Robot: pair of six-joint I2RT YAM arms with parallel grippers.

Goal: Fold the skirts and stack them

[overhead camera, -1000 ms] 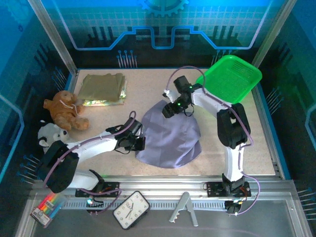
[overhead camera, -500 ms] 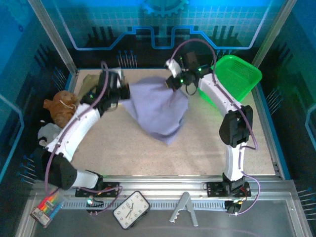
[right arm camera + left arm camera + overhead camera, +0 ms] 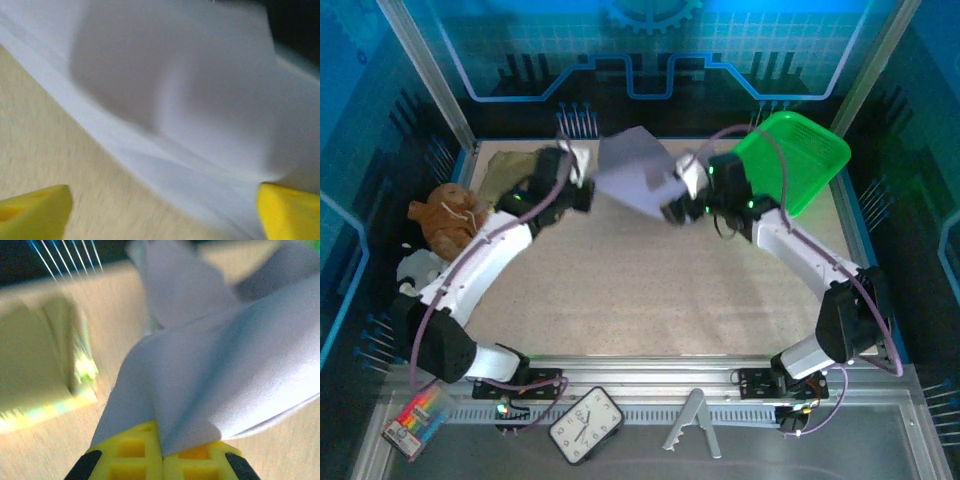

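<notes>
Lavender-grey skirt [image 3: 632, 170] is clamped in the left jaws; right jaws gape wide beside it.

Lavender skirt [image 3: 632, 172]: smooth matt cloth, lying in soft folds, was recorded.
Olive skirt [image 3: 30, 355]: plain matt cloth was noted.
Table top [image 3: 650, 290]: a speckled beige, matt, fine-grained surface was observed.
Basket [image 3: 800, 150]: smooth green plastic was noted.
Plush toy [image 3: 445, 215]: fuzzy brown pile was seen.
Left gripper fingers [image 3: 131, 462]: matt yellow plastic with moulded recesses was recorded.
Frame rail [image 3: 720, 378]: grey metal was noted.
</notes>
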